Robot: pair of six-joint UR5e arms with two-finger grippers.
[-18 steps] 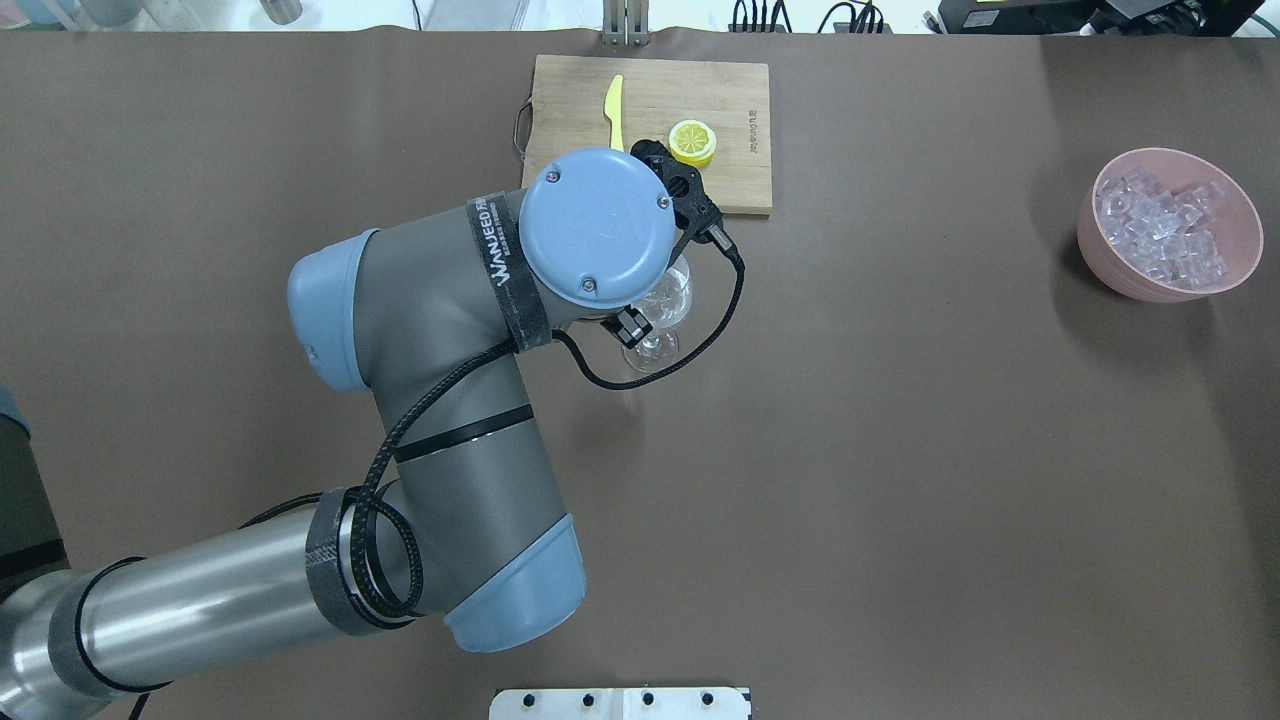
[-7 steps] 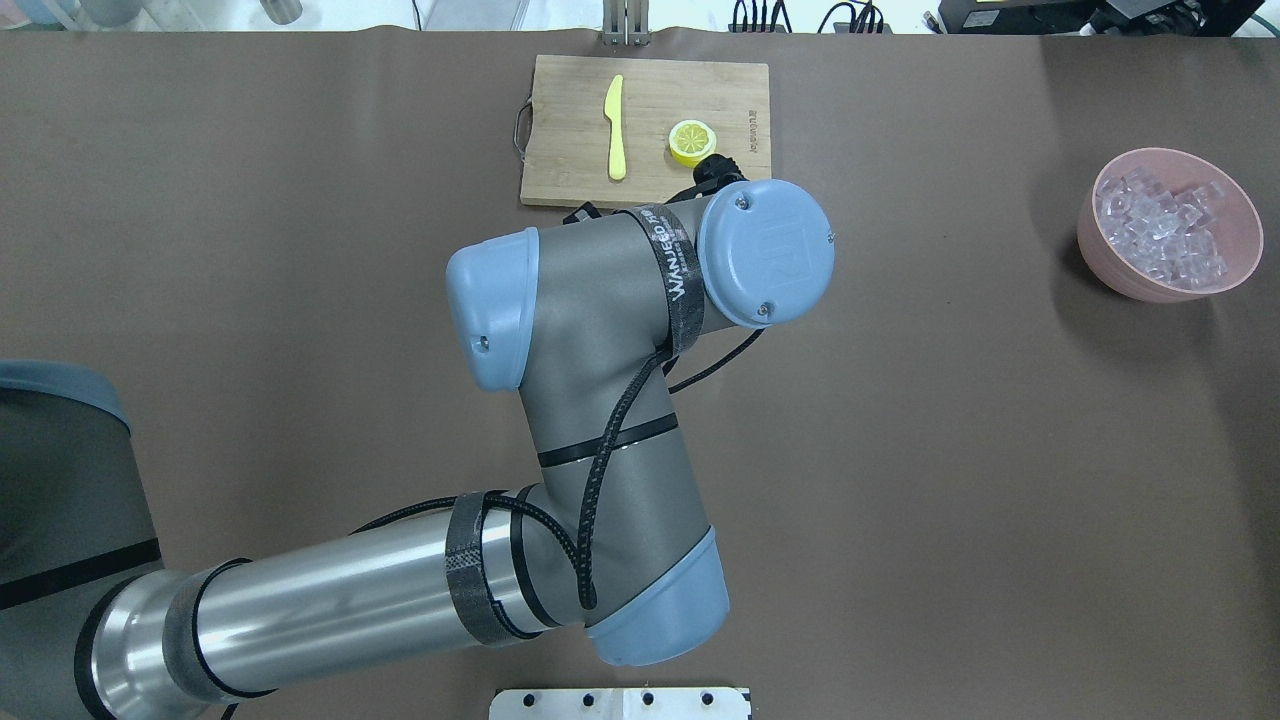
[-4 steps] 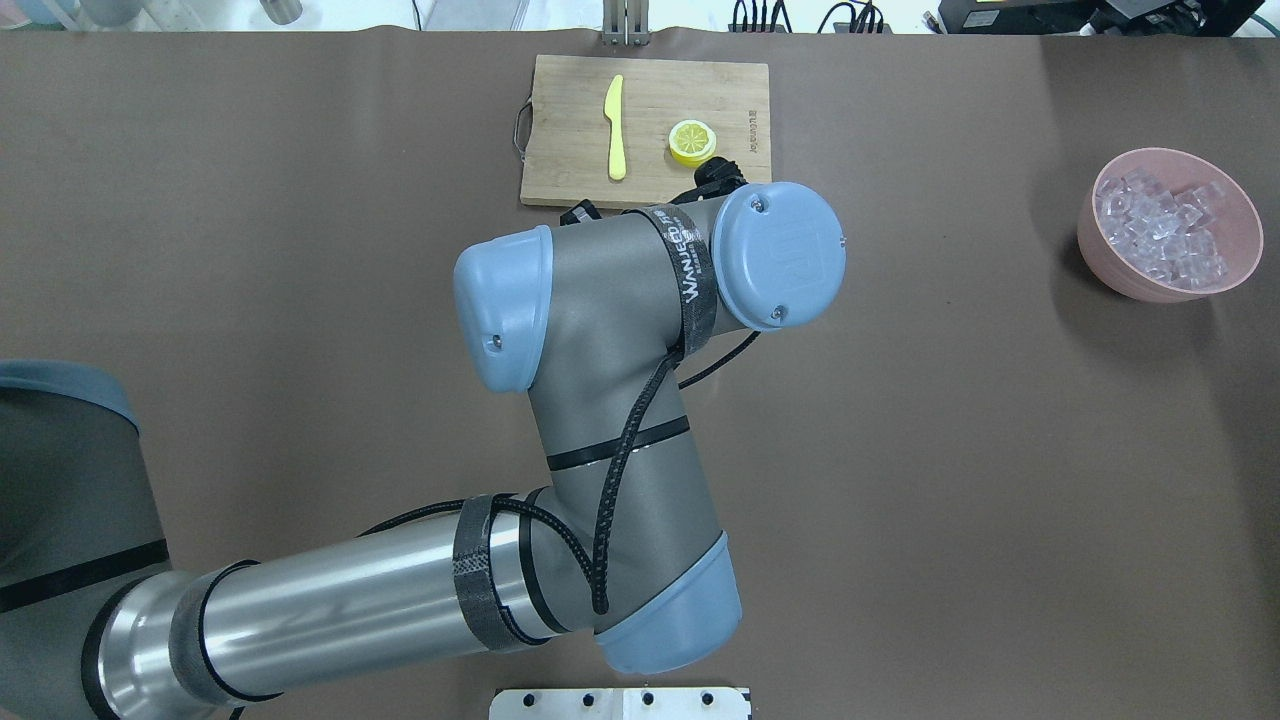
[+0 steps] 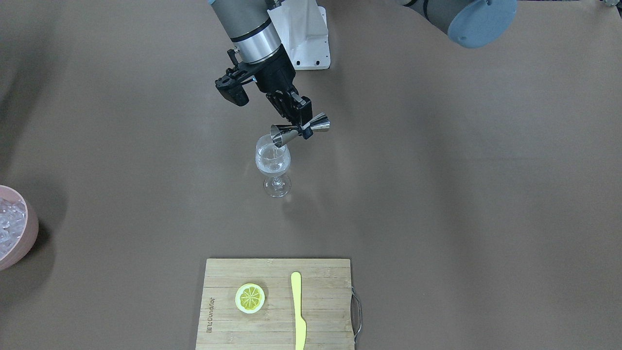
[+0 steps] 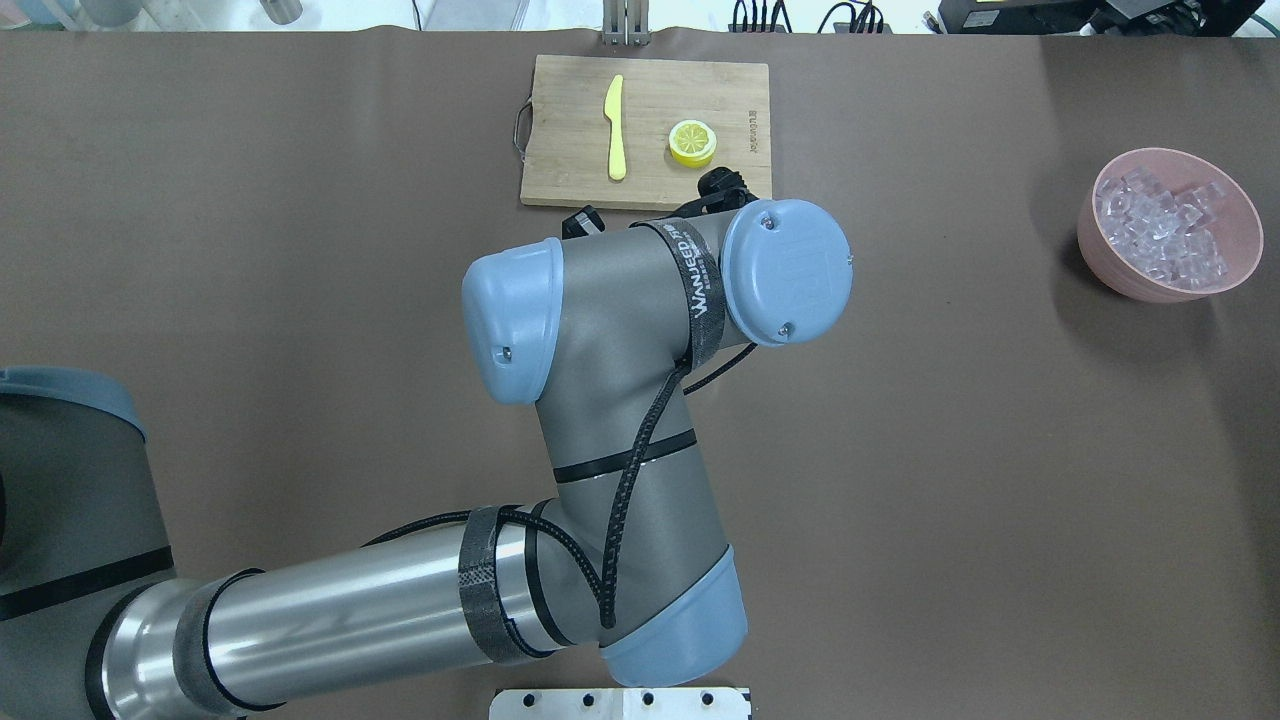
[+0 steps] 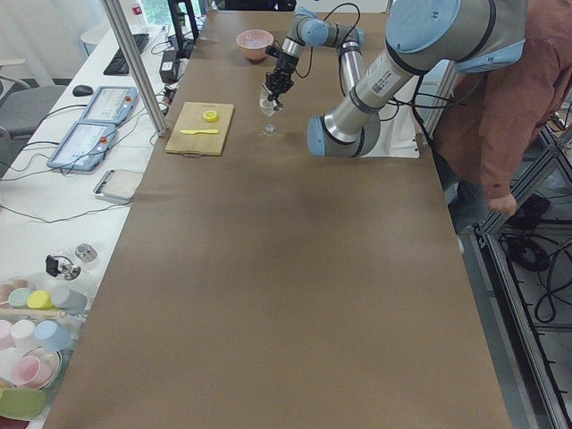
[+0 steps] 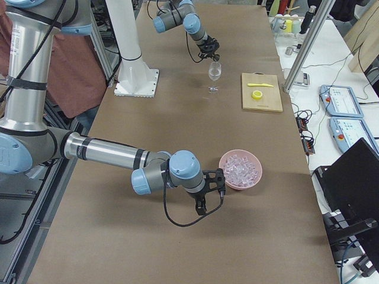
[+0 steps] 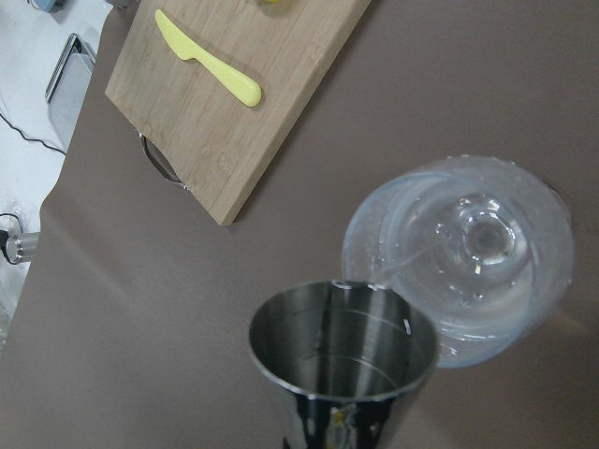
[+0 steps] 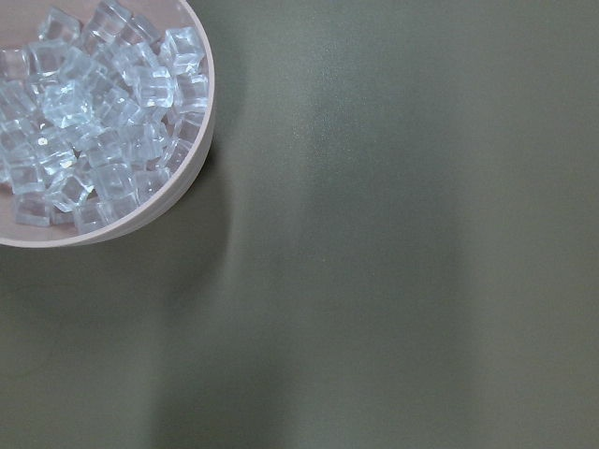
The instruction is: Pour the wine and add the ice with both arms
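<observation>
Left arm (image 5: 610,420) wrist barely shifted since last look, still covers stemmed glass (image 4: 273,163) in overhead view. Left claw (image 4: 304,128) pinching steel jigger (image 4: 283,134) at waist, tipped over glass mid-worktop, thin stream of wine (image 8: 412,257) running in. Ice (image 9: 84,122) heaped in pink bowl (image 9: 202,140) near worktop's right end; right claw (image 7: 211,196) beside it, can't tell if spread or closed up.

Two arms (image 7: 106,155) (image 7: 188,23); one glass (image 4: 273,163), jigger (image 4: 299,130), bowl (image 5: 1105,265), board (image 4: 320,311), knife (image 4: 297,311), lemon half (image 4: 250,298).

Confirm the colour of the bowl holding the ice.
Pink bowl, with clear ice inside; it shows best in the overhead exterior view.
</observation>
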